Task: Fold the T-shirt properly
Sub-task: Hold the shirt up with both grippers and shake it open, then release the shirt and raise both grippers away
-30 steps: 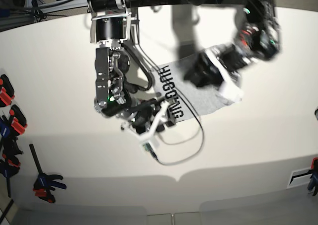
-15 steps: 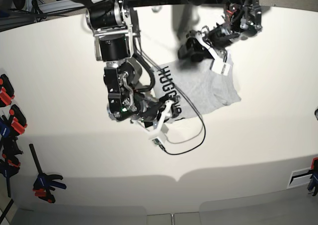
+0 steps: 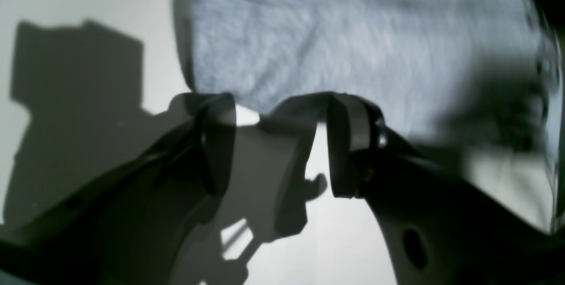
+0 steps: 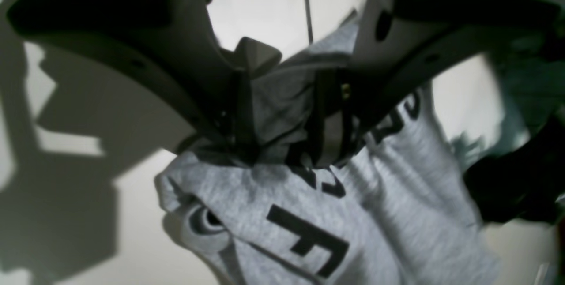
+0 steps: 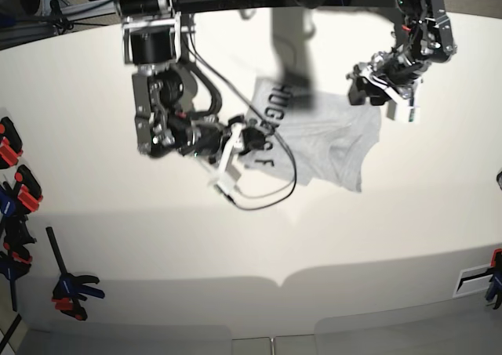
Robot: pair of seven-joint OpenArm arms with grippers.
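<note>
T-shirt point(image 5: 314, 135), light grey, crumpled on white counter point(image 5: 235, 237) towards the far middle, between both arms; black block letters face up along the edge nearest the right arm, plain grey cloth on the remainder, one corner hanging down to the near right in the base view. Right fingers point(image 4: 282, 113) closed on a bunched fold of T-shirt point(image 4: 353, 214) cloth, grey fabric gathered and pinched between both pads, printed letters spreading out just below the grip; in the base view right fingers point(image 5: 245, 139) at the lettered edge of the cloth. Left fingers point(image 3: 273, 139) spread wide with nothing between, bare counter point(image 3: 344, 241) showing through the gap, both tips just at the edge of the T-shirt point(image 3: 353, 33) in the wrist view; whether touching the cloth or hovering above, cannot tell. In the base view left fingers point(image 5: 369, 88) at the far right edge of the cloth, near a sleeve. Black cable point(image 5: 274, 194) looping from the right wrist across the counter, just beside the near edge of the cloth. Dark shadow from overhead rig across the upper part of the cloth. Orange and black clamps point(image 5: 17, 182) lined up along the left edge of the counter, well apart from the cloth.
</note>
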